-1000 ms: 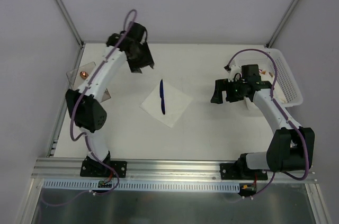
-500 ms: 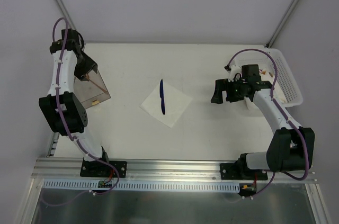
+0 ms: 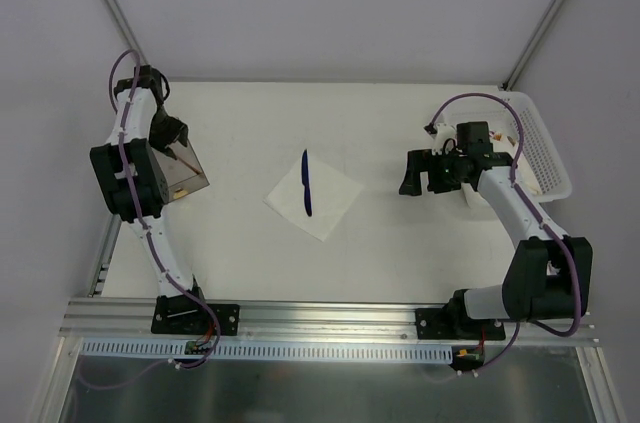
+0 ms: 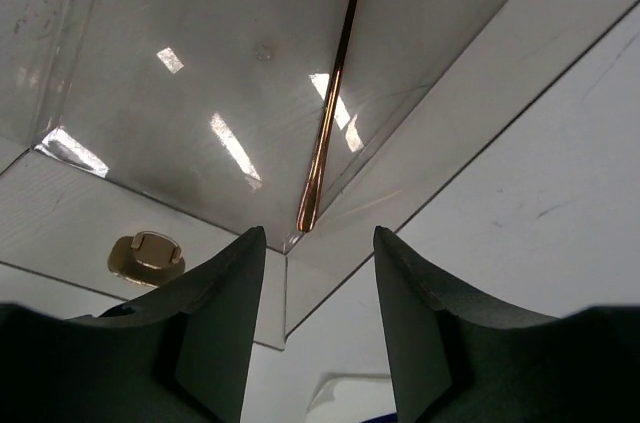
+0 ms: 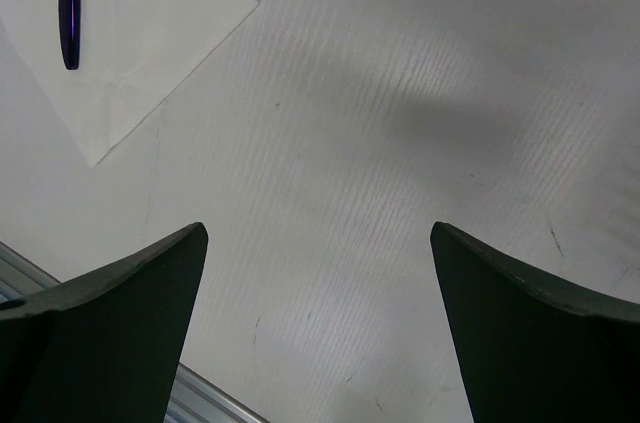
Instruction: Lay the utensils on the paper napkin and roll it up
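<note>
The white paper napkin [image 3: 335,201] lies flat at mid-table, turned like a diamond. A slim dark-blue utensil [image 3: 306,183] rests on its left part, running near to far. Far left, a thin copper-coloured utensil [image 4: 330,108] leans inside the clear container [image 4: 150,43]

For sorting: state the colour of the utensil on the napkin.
Dark blue utensil, clearest in the right wrist view.

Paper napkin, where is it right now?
Top view: the paper napkin lies mid-table between both arms, a slim dark blue piece resting on it, the clear container off to its left.
</note>
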Tool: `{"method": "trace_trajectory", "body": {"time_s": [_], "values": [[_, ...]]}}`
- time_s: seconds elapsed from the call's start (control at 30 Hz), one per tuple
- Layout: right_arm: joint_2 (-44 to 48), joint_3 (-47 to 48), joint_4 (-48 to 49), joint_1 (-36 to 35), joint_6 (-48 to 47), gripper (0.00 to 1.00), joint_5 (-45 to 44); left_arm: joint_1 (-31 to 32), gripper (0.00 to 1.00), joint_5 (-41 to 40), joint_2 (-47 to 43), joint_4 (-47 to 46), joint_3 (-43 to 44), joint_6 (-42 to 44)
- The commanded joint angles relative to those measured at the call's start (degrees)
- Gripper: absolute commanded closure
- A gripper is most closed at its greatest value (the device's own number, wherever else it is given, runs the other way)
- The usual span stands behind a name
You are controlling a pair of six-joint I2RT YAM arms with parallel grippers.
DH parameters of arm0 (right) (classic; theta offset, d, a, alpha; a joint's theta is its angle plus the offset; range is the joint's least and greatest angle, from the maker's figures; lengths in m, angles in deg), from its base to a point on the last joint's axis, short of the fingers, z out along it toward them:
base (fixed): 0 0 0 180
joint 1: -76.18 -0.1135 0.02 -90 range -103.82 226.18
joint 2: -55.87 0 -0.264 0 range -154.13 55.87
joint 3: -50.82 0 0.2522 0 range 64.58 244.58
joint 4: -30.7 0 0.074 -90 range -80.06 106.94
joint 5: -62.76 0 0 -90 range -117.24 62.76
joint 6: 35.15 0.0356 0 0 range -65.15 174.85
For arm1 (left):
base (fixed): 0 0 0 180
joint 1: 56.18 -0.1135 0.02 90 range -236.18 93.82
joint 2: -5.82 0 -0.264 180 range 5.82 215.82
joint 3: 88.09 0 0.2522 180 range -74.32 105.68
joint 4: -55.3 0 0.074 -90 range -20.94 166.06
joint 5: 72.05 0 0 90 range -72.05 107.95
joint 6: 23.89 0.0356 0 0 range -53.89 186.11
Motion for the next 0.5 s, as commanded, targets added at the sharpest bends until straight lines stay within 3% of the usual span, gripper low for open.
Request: {"method": "trace_trajectory", "body": {"time_s": [0.0,0.47], "values": [[-0.60,2.75,-0.88,0.69,0.32,0.01,-0.20,-0.55,0.53,-2.75,3.26,0.98,3.01,-4.52],[-2.18,2.93,-1.05,1.04,0.24,0.01,-0.73,-2.74,0.51,-4.95,15.48,0.97,12.41,-2.68]]}}
